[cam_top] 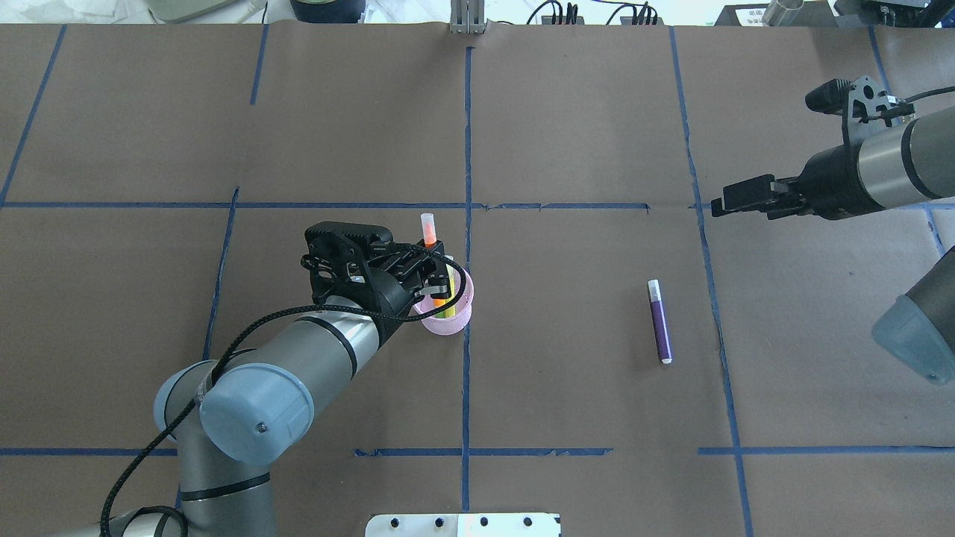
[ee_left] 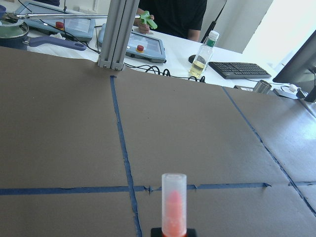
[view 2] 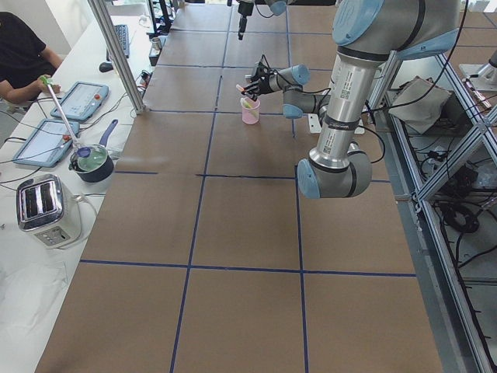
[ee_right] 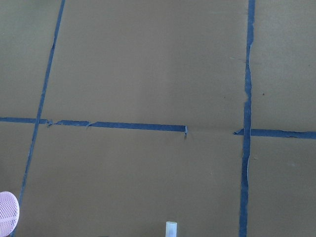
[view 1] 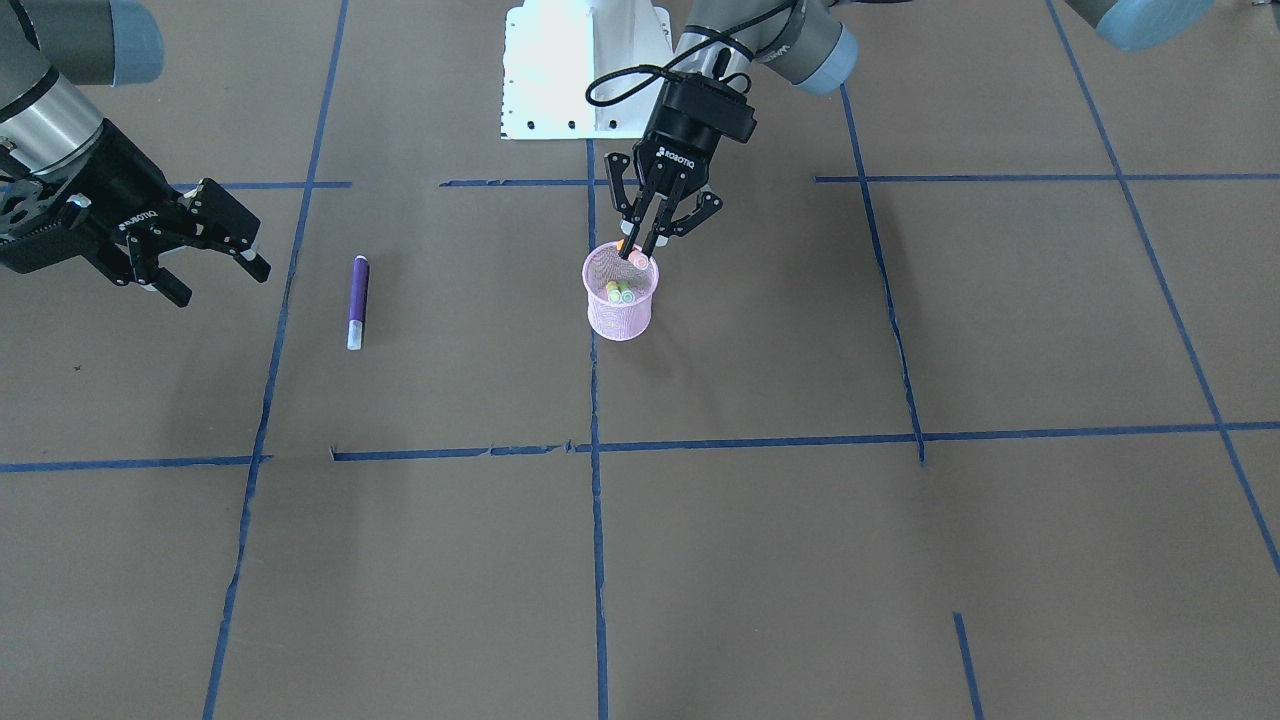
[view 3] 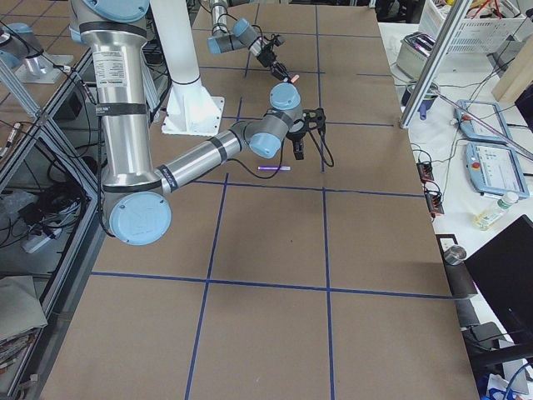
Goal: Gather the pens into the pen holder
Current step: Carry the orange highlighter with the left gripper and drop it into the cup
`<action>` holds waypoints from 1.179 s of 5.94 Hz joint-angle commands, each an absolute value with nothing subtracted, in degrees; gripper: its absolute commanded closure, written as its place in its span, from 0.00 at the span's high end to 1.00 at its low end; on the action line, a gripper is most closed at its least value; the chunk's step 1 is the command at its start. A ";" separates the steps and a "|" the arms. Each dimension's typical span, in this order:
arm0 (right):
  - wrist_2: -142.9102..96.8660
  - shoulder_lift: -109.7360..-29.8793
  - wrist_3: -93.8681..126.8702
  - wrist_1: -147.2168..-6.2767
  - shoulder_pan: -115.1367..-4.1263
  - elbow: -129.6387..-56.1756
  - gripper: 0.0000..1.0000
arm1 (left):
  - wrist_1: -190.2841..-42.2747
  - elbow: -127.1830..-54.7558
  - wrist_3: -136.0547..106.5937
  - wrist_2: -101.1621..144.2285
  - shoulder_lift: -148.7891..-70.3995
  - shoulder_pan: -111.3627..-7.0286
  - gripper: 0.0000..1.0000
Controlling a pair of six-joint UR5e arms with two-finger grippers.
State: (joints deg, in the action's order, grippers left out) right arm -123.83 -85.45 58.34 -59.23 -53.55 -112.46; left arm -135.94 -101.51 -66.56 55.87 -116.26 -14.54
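Note:
The pink mesh pen holder (view 1: 620,305) stands near the table's middle and also shows in the overhead view (cam_top: 450,319). A green and a yellow pen (view 1: 620,292) stand inside it. My left gripper (view 1: 640,235) is right above its rim, shut on the orange pen (cam_top: 429,235). That pen is tilted with its pale cap up, as the left wrist view (ee_left: 174,205) shows. The purple pen (view 1: 357,300) lies flat on the table, apart from the holder, and shows overhead too (cam_top: 659,322). My right gripper (view 1: 215,280) hangs open and empty beyond the purple pen.
Blue tape lines (view 1: 595,450) divide the brown table cover. The white robot base plate (view 1: 585,70) sits behind the holder. An aluminium post (ee_left: 117,34), a bottle (ee_left: 201,55) and a keyboard (ee_left: 237,70) stand past the table's far edge.

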 commanded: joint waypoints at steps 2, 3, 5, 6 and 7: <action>-123.75 -85.52 58.27 -58.89 -53.53 -111.63 0.99 | -140.71 -100.10 -66.62 55.28 -115.93 -14.24 0.74; -124.01 -85.52 58.27 -58.89 -53.53 -110.84 0.99 | -140.71 -101.24 -66.19 55.89 -115.93 -14.33 0.89; -124.45 -86.04 58.36 -59.59 -53.53 -109.87 0.99 | -139.66 -107.38 -62.24 60.27 -112.62 -16.34 0.89; -124.37 -86.13 58.45 -59.68 -52.92 -107.95 0.98 | -137.83 -108.45 -61.01 63.77 -108.85 -18.35 0.89; -124.45 -86.31 58.88 -60.03 -51.95 -107.76 0.98 | -132.24 -111.07 -59.78 69.90 -104.81 -21.33 0.88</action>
State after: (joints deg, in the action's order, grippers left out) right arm -124.40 -86.15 58.57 -59.76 -52.74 -108.36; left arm -136.39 -108.90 -60.99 64.89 -108.50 -18.83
